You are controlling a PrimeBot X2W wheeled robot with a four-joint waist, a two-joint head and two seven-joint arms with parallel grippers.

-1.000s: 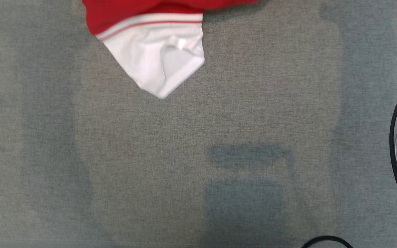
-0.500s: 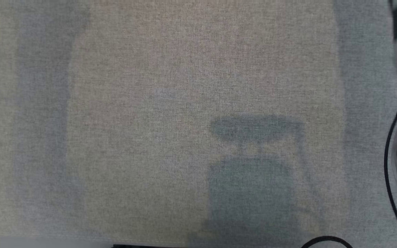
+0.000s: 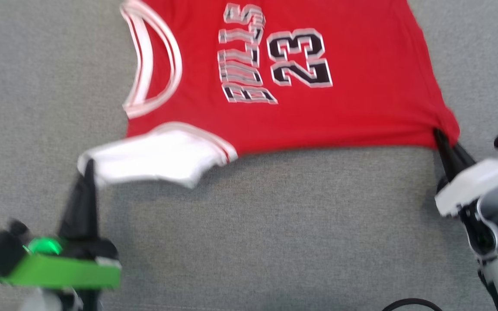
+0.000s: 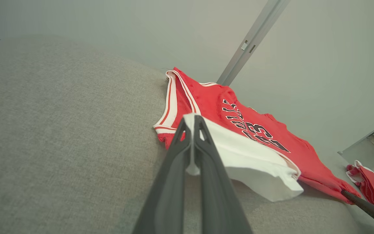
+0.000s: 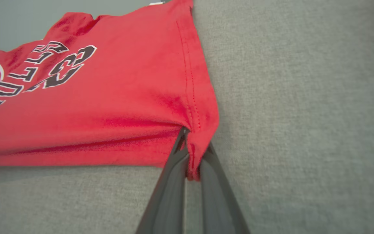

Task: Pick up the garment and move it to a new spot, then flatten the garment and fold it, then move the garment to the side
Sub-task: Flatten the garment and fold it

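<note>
Newly in view, the garment (image 3: 352, 108) lies spread. Fingers of the left gripper (image 3: 88, 166) clamp its white corner; those of the right gripper (image 3: 440, 134) clamp its red hem.

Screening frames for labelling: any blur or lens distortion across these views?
Head view: motion-blurred, jersey and left gripper smeared. Left wrist view: sharp, but the wide angle bulges the grey surface. Right wrist view: hem stitching crisp beside the right gripper.
</note>
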